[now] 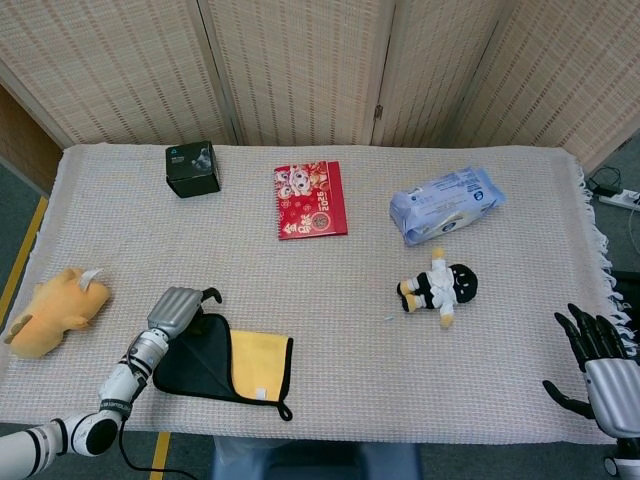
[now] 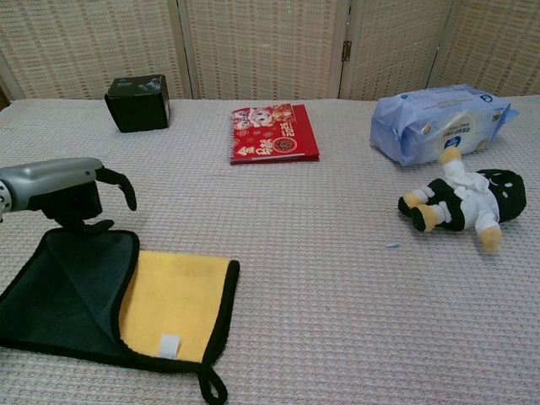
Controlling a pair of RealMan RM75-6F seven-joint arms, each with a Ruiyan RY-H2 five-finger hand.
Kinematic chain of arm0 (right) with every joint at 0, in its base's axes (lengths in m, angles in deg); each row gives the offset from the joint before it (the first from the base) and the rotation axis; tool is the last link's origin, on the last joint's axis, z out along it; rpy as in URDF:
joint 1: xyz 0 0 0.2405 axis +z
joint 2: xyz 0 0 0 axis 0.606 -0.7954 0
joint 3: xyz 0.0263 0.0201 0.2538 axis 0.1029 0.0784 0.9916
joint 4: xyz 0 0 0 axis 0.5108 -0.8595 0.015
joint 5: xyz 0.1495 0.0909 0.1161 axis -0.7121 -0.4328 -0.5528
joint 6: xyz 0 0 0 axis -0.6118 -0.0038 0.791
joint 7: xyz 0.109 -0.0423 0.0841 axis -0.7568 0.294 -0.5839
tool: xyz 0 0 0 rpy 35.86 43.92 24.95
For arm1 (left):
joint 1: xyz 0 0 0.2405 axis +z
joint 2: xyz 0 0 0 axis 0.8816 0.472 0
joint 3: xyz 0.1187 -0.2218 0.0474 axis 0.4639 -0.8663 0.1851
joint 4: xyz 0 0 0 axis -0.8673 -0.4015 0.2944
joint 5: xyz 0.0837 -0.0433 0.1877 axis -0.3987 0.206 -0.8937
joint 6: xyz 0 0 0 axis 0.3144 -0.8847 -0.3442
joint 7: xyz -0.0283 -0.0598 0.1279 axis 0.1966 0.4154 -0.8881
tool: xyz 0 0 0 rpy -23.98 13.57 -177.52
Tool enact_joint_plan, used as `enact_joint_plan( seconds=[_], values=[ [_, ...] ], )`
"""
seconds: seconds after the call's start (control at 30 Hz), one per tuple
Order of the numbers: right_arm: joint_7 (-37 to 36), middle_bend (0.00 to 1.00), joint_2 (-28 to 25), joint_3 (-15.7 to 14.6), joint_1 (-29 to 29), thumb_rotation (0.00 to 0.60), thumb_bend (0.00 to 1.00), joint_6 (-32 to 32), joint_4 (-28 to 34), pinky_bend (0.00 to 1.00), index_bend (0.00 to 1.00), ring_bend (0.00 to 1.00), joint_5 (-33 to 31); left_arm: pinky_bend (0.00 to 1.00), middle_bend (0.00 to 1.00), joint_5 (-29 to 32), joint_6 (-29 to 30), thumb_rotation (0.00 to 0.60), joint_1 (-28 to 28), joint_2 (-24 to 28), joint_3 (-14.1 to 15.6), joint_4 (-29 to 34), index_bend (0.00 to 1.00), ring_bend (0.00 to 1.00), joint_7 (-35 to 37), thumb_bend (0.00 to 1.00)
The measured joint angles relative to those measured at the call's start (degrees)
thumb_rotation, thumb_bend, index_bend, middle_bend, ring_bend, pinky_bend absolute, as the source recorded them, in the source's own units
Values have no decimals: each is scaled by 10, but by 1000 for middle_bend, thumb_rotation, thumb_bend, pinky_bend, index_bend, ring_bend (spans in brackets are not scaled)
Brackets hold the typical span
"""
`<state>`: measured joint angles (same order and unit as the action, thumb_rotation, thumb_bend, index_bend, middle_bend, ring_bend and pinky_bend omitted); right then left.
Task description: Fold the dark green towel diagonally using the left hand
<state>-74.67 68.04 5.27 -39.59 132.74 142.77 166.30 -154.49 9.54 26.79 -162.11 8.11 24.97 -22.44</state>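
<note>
While one dark green towel (image 1: 215, 352) lies partly folded just below and right of it, yellow underside showing, the left hand (image 1: 178, 307) hovers in the head view holding nothing, fingers curled downward; the right hand (image 1: 600, 360) hangs spread far right. From the chest view, the towel (image 2: 76, 291) sits directly beneath the left hand (image 2: 72, 190), near its fingertips.

Dark green towel (image 2: 63, 295) (yellow underside)

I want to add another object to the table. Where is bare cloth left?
Widest: the centre, between red booklet, folded towel and doll. Also the front right, below the doll. Tighter at the front left, with left hand, towel and yellow plush.
</note>
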Motion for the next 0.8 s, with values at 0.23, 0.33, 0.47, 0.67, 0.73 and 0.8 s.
enact_joint_plan(
  seconds=[0.23,0.33,0.47,0.67,0.73,0.8],
  values=[
    [-4,0,-1,3,1,600,270,-3,-1,0,0,0,-10,1000,1000,28,-24,600,-18,-14,5,-35,425,1000,5,508],
    [-5,0,-2,3,1,600,270,-5,-2,0,0,0,-12,1000,1000,34,-28,600,-24,-18,10,-43,442,1000,4,508],
    [-5,0,-2,4,1,600,269,-3,-2,0,0,0,-12,1000,1000,36,-27,600,-25,-18,16,-43,448,1000,2,508],
    [-4,0,-1,3,0,600,270,-2,-2,0,0,0,-10,1000,1000,40,-24,600,-26,-15,26,-37,462,1000,-4,508],
    [-3,0,-1,2,0,600,270,-1,-2,0,0,0,-8,1000,1000,43,-23,600,-27,-14,28,-36,464,1000,-5,508],
    [-2,0,-1,2,-1,600,269,0,-2,0,0,0,-8,1000,1000,44,-22,600,-27,-15,30,-37,473,1000,-4,508]
  ],
)
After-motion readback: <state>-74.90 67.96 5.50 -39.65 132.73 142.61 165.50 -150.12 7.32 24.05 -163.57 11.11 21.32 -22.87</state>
